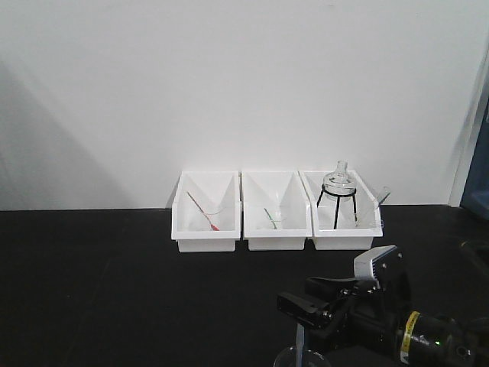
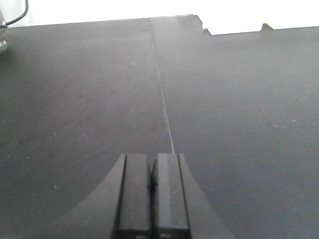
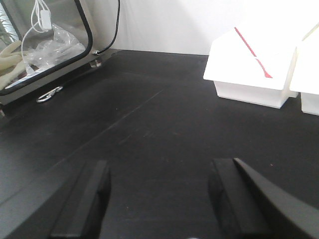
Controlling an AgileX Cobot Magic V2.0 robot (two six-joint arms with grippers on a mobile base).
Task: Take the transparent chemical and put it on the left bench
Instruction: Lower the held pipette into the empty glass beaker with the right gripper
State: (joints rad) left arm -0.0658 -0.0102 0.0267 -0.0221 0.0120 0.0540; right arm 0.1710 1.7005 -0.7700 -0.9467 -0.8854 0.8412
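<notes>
Black table (image 1: 92, 290) carrying three white bins (image 1: 205, 233); clear slim pipette (image 1: 381, 196) leaning in rightmost; left gripper (image 2: 151, 196) clenched empty, right gripper (image 3: 159, 196) spread wide, empty

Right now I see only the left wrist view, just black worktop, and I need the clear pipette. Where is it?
Observer: The transparent chemical seems to lean in the rightmost white bin, beside a glass flask on a tripod.
Operator: Is the right gripper ready?
Observer: The right gripper is open and empty above the left bench.
Operator: And the other bins?
Observer: The left bin holds a red pipette, the middle bin a green pipette.
</notes>
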